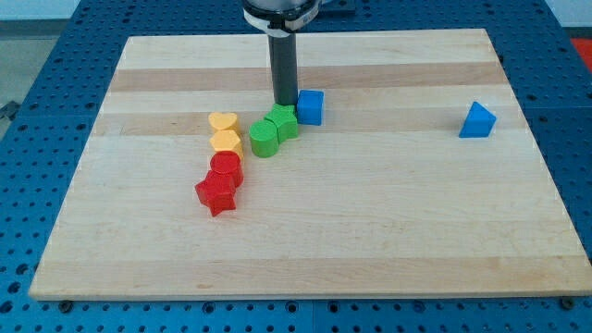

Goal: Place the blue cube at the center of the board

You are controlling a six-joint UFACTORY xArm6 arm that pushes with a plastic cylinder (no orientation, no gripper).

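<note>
my tip (284, 102): bare rod, no jaws, holding nothing | blue cube (310, 107): touching or just beside my tip at its 3 o'clock, toward board (518, 194) top | board centre lies at the cube's 6 o'clock | likely needs tip repositioned to the cube's 12 o'clock

My tip (284, 102) stands just left of the blue cube (310, 107) (green blocks (274, 132) below-left); blue wedge (477, 121) far right.

A pale wooden board (305, 250) lies on a blue perforated table (569, 111).
</note>
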